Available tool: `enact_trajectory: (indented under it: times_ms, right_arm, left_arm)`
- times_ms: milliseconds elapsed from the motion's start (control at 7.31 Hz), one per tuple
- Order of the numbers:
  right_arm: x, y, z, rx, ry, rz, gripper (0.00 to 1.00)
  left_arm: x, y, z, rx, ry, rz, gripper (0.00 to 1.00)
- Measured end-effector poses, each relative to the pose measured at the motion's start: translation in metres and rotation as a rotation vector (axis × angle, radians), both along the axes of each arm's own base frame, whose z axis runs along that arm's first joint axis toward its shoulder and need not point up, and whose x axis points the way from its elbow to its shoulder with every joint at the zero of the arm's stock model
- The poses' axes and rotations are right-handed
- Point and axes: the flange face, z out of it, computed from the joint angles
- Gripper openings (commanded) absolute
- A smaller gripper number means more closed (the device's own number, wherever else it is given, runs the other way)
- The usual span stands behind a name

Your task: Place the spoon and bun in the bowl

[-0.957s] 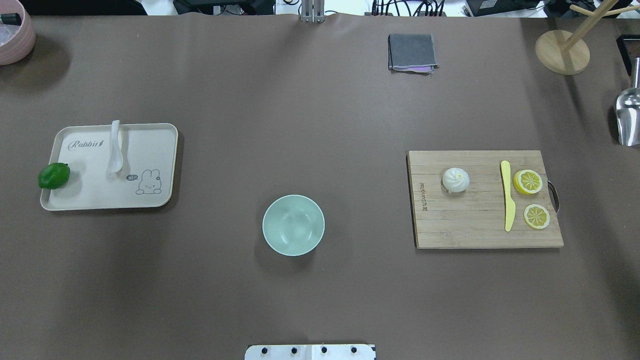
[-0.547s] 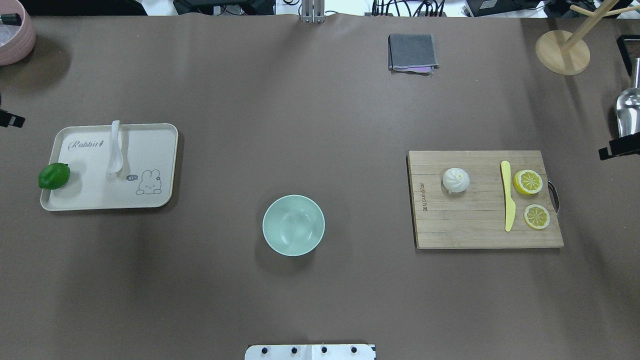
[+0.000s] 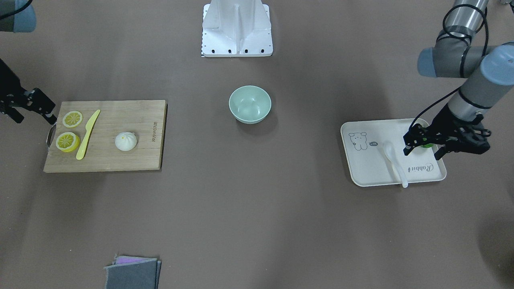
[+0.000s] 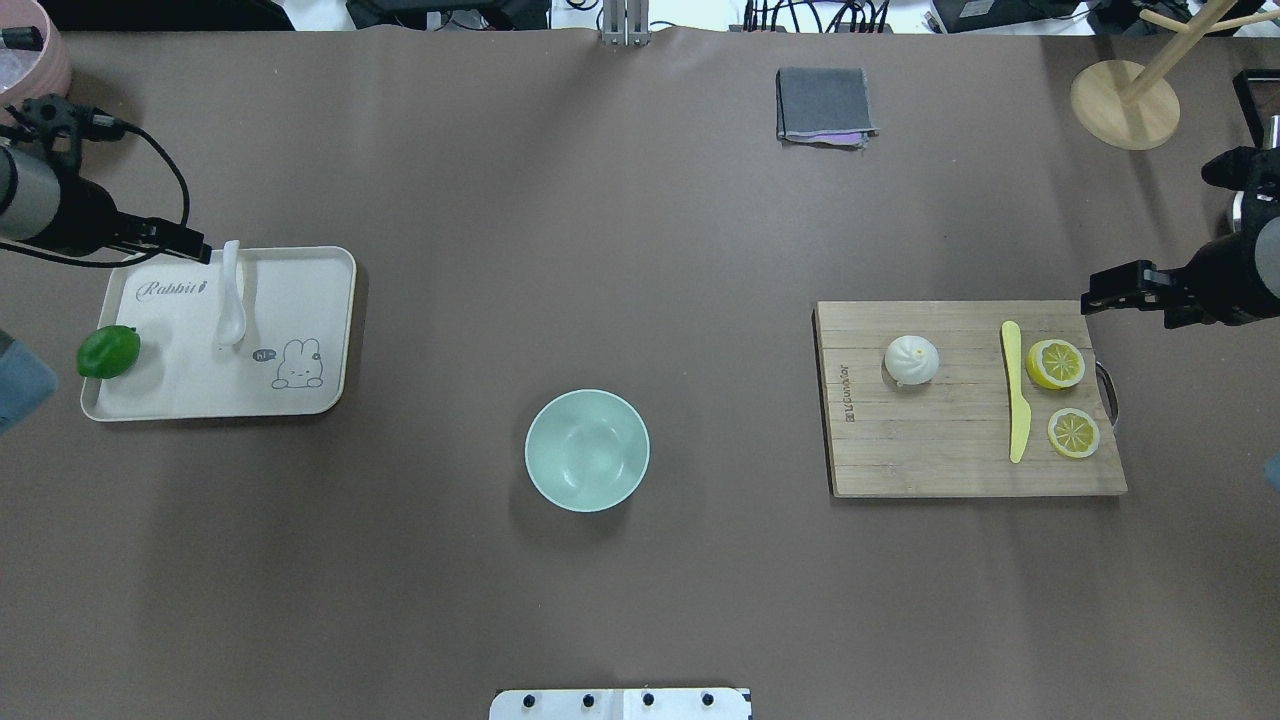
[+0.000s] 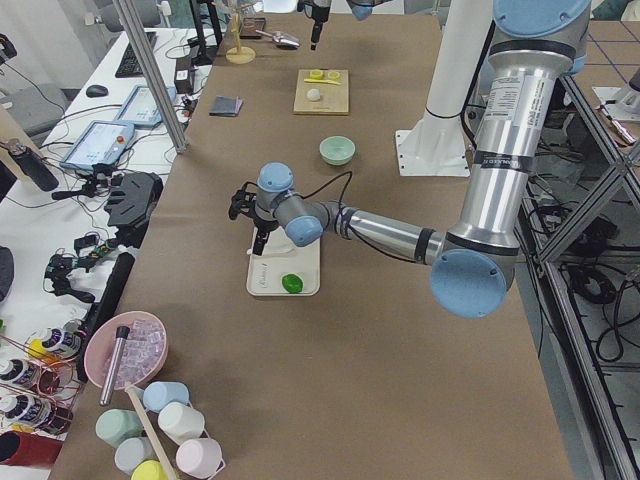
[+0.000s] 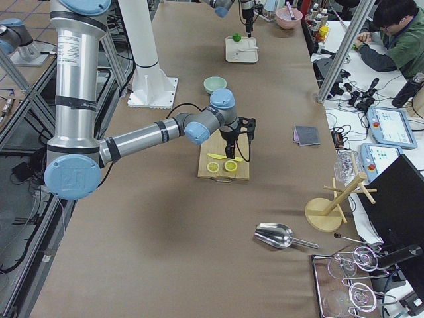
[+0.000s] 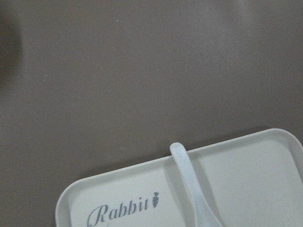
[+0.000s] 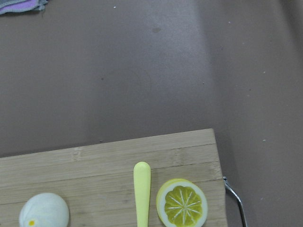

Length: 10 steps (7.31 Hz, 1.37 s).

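Nothing sits in the bowl (image 4: 587, 450) yet; the spoon (image 4: 231, 300) and the bun (image 4: 911, 360) lie well apart from it, on opposite sides. The left gripper (image 3: 421, 155) and the right gripper (image 3: 36, 119) hover with fingers spread and empty.

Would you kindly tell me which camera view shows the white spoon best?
The overhead view: the spoon shows whole, scoop and handle clear, on the tray. The front-facing view also shows it whole, at a slant. The left wrist view catches only the handle, cut off at the frame's bottom. In the side views it is tiny.
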Motion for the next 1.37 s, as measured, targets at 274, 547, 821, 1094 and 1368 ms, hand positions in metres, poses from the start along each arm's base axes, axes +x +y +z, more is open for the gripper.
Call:
enact_trajectory:
  times_ms: [274,547,821,1094,1368]
  right_arm:
    - [-0.016,0.002,-0.004,0.000,0.007,0.009,0.99]
    - [-0.021,0.003,-0.005,0.005,0.011,0.008,0.99]
    - [-0.021,0.003,-0.006,0.009,0.014,0.011,0.99]
    - [-0.021,0.003,-0.008,0.013,0.013,0.012,0.99]
    - [-0.021,0.004,-0.010,0.016,0.011,0.012,0.99]
  left_arm:
    - [0.040,-0.003,0.013,0.001,-0.026,-0.036,0.75]
    - [0.062,-0.003,0.031,0.010,-0.027,-0.030,0.56]
    - [0.073,-0.002,0.040,0.026,-0.014,-0.021,0.15]
    - [0.072,-0.003,0.037,0.034,-0.004,-0.021,0.00]
    - [0.073,0.002,0.027,0.047,0.011,-0.014,0.00]
